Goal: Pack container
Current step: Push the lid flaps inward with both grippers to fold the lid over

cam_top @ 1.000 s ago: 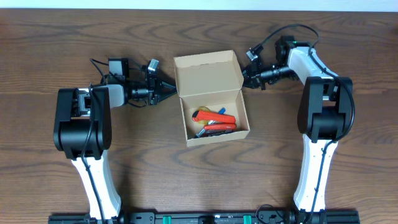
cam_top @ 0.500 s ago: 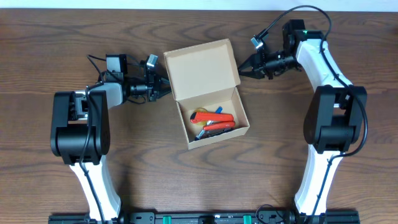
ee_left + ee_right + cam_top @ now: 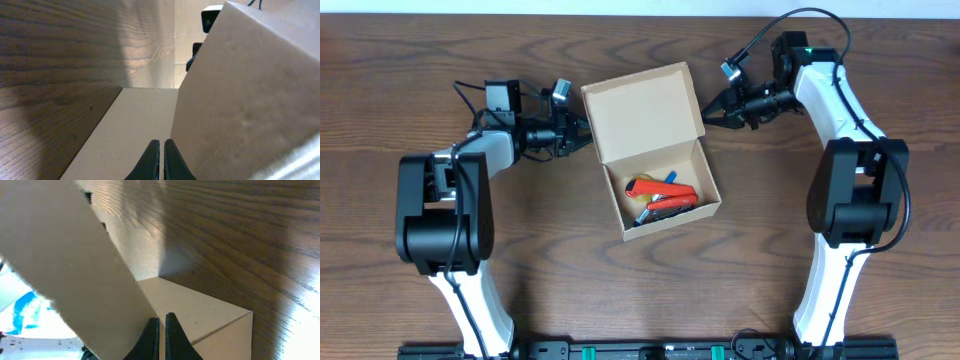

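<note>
The tan cardboard container (image 3: 669, 215) stands open at the table's middle, with orange-red things, a blue pen and a yellow tape roll inside. Its lid (image 3: 644, 108) stands up at the far side. My left gripper (image 3: 585, 137) is shut, its tips at the lid's left edge. In the left wrist view the shut fingers (image 3: 161, 150) rest at the fold between the lid (image 3: 250, 90) and a side flap (image 3: 135, 130). My right gripper (image 3: 705, 117) is shut at the lid's right edge. In the right wrist view its fingers (image 3: 161, 325) sit between the lid (image 3: 75, 255) and a flap (image 3: 205, 310).
The box stands on a dark wood table (image 3: 640, 290). Both arm bases stand at the near side, left (image 3: 445, 210) and right (image 3: 855, 205). Cables run along both forearms.
The lid has lifted from lying back to more upright, and the box has turned slightly. The right arm swung toward the far side, and the left gripper rose at the lid's edge.
</note>
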Action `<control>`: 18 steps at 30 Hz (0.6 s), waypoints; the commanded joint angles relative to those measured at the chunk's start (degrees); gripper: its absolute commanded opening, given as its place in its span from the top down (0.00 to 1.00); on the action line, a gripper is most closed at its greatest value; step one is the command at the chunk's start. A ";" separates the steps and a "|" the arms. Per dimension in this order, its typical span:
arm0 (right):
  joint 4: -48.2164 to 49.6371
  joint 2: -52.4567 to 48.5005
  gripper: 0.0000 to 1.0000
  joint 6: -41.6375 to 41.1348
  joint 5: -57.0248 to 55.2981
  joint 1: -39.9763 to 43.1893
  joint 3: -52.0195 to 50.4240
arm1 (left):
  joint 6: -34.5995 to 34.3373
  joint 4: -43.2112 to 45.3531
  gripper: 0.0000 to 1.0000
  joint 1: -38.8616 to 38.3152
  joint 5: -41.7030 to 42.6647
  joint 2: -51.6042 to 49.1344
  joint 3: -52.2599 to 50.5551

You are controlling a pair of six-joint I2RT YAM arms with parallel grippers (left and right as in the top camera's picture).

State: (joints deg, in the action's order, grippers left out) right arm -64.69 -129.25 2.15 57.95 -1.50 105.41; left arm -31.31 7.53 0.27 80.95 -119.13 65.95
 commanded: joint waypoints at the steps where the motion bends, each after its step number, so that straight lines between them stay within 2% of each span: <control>1: -0.07 1.16 0.99 1.36 -0.17 -0.98 0.79 | 0.24 -0.20 0.94 0.00 -0.20 1.51 1.09; 18: -0.70 1.42 0.99 1.79 -2.51 -1.75 0.79 | 1.77 -0.81 0.94 -3.04 -1.55 4.85 1.09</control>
State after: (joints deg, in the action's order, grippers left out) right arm -65.12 -129.25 2.79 55.83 -2.61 105.41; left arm -31.05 7.18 -1.98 80.20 -117.78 65.95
